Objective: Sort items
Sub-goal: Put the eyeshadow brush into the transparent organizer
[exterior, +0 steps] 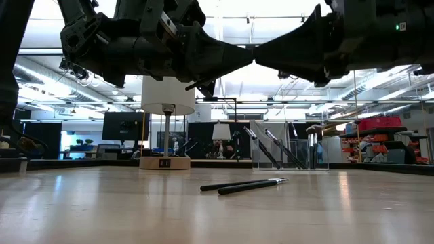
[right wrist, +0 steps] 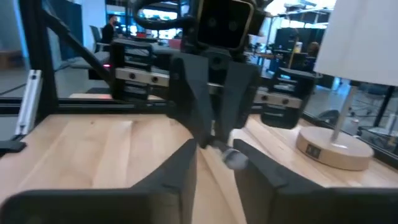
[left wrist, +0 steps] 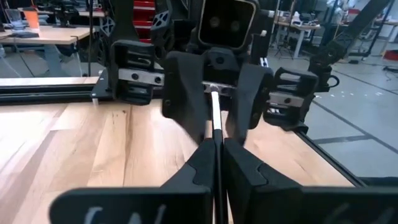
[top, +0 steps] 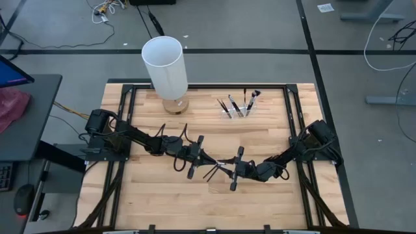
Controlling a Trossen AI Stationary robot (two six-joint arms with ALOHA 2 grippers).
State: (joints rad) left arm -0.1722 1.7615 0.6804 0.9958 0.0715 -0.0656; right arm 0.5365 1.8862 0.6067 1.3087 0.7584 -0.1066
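Two grippers meet mid-table: left gripper (left wrist: 217, 146) clamps thin silver-ferruled brush (left wrist: 215, 115); right gripper (right wrist: 214, 152) (blurred) apparently part-open.

Both grippers (top: 207, 158) (top: 229, 168) tip-to-tip, mid-table.

You can't tell whether the right gripper (top: 229, 170) grips the brush (left wrist: 215, 118); its tip blurs between the fingers (right wrist: 249, 163). Both arms run off the low view's top edge.
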